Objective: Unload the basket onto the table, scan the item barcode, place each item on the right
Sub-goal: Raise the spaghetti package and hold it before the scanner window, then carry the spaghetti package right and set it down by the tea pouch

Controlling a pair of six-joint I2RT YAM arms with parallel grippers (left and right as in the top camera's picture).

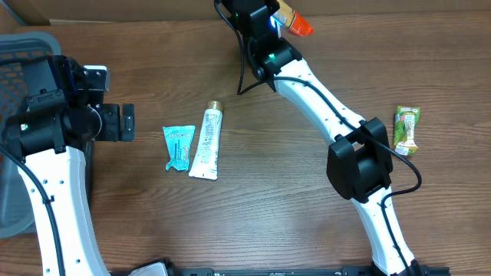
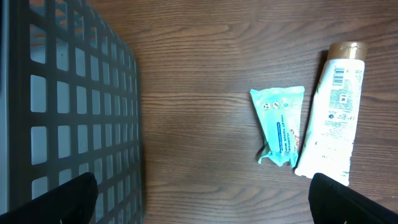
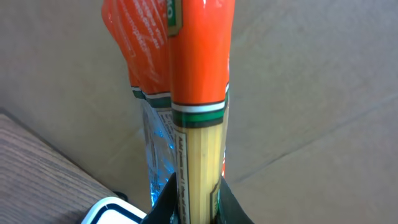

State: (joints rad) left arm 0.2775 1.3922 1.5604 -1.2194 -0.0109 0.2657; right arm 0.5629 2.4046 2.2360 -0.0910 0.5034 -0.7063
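Spaghetti packet [image 3: 196,124]: far side, clenched in right gripper [image 3: 193,202], apparently mid-scan; completion unconfirmed.
Left gripper [image 1: 123,123]: released, empty, left, beside basket [image 2: 74,93].
Teal sachet [image 1: 179,146], white tube [image 1: 207,143], green packet [image 1: 406,126]: on table, presumably unscanned.

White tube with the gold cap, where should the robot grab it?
Best come down from above, pinching the white plastic gold-capped tube across its narrow width near the cap. It lies flat, and the small teal packet crowds its other end.
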